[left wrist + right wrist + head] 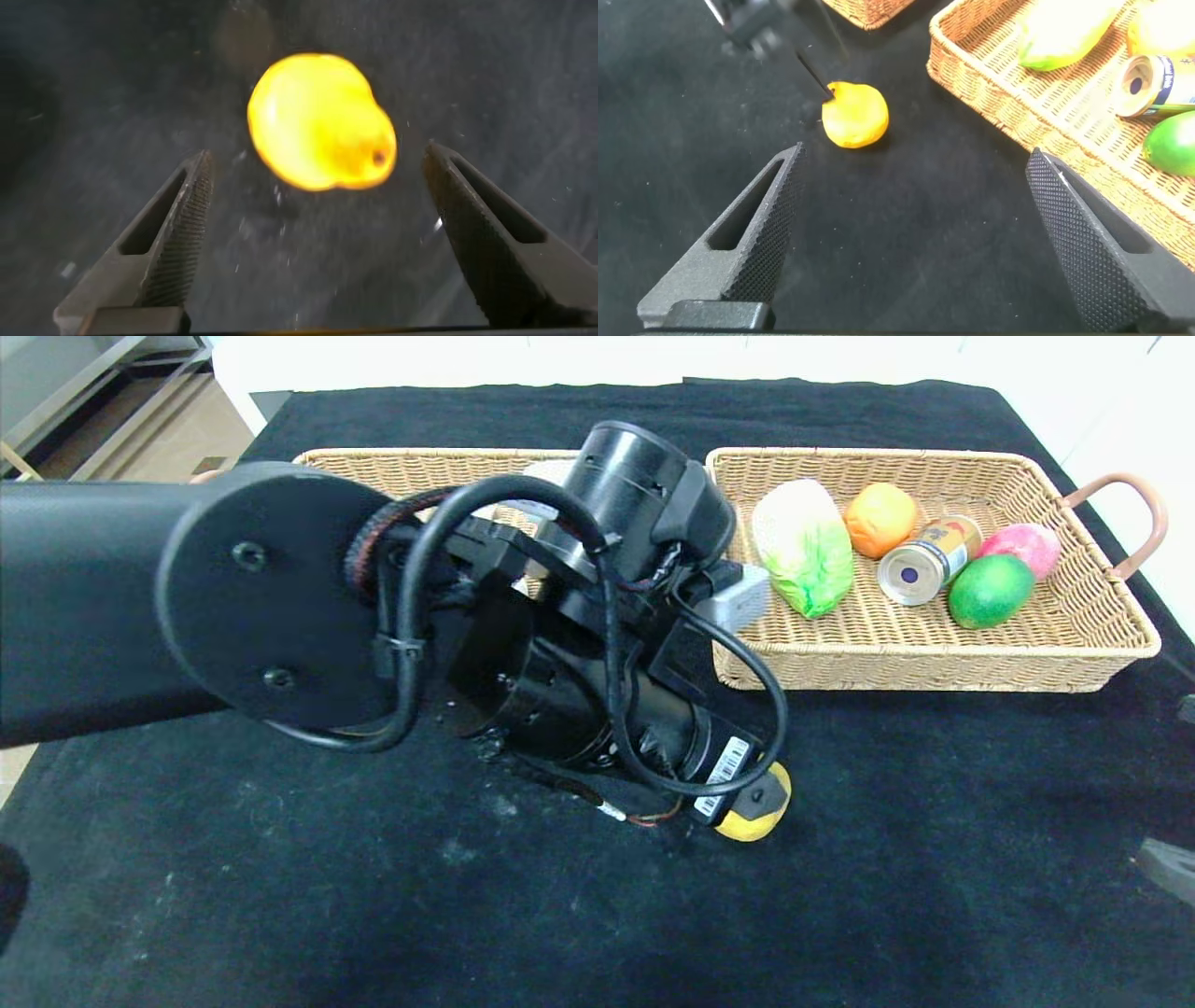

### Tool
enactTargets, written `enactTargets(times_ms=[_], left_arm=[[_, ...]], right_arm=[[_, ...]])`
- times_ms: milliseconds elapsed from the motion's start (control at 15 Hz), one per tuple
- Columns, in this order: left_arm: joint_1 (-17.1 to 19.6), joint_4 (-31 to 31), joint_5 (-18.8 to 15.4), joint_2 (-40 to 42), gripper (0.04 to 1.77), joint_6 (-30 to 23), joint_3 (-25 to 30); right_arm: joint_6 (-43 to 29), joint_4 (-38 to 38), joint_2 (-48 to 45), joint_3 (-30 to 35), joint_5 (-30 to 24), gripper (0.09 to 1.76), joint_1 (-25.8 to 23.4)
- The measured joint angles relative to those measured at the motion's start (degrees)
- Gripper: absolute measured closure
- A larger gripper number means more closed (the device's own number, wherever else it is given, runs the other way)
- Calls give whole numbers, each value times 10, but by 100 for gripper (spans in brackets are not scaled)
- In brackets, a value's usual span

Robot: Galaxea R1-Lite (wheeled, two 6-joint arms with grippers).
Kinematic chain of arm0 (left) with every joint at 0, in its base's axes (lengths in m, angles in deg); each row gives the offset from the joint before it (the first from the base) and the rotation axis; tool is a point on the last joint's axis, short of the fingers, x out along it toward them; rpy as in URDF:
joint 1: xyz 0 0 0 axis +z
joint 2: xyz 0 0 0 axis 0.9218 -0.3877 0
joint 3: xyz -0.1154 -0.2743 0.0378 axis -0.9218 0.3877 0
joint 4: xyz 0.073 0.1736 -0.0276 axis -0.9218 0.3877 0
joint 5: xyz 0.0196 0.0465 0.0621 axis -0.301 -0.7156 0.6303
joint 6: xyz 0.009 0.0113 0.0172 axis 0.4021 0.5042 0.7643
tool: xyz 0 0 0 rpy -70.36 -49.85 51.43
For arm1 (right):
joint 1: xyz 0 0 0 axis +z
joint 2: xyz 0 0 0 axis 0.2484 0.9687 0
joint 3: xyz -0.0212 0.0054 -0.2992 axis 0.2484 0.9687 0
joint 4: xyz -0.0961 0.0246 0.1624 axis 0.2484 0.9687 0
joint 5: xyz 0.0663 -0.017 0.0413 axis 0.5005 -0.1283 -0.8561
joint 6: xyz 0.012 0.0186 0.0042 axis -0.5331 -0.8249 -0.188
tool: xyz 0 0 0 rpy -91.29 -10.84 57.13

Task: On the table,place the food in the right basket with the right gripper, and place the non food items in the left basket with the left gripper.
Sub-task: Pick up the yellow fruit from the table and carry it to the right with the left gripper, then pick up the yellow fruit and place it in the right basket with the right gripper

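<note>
A yellow pear-shaped fruit [752, 821] [318, 121] [854, 114] lies on the black table [934, 896] in front of the right basket [934, 665]. My left gripper [318, 154] hangs open just above the fruit, its fingers [182, 229] spread wide on either side without touching it. In the head view the left arm hides most of the left basket [411, 467] and whatever non food items lie in it. My right gripper [917, 154] is open and empty, high over the table to the right of the fruit.
The right basket holds a cabbage [803, 546], a drink can [929, 560], an orange fruit [880, 518], a pink fruit [1022, 546] and a green fruit [990, 590]. The basket's near corner [971, 79] stands close to the yellow fruit.
</note>
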State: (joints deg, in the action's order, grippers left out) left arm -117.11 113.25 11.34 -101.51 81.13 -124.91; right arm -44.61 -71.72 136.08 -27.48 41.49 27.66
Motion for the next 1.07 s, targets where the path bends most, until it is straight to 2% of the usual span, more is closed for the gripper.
enactTargets(times_ms=[200,400,600,800,867,1067], left_arm=[[7,-4,-3,60,16,8,77],[21,-34,-7,136,14,41,191],[44,-177,-19,202,12,65,334],[83,-333,-54,255,12,106,460],[96,-368,-58,267,11,118,489],[114,-409,-59,307,11,128,554]], right_arm=[[0,0,4,1,1,14,4],[0,-1,15,0,10,14,4],[0,-2,31,-1,17,14,4],[-1,-2,45,-1,19,14,7],[-1,-2,47,-1,19,14,9],[-3,0,51,-1,19,14,17]])
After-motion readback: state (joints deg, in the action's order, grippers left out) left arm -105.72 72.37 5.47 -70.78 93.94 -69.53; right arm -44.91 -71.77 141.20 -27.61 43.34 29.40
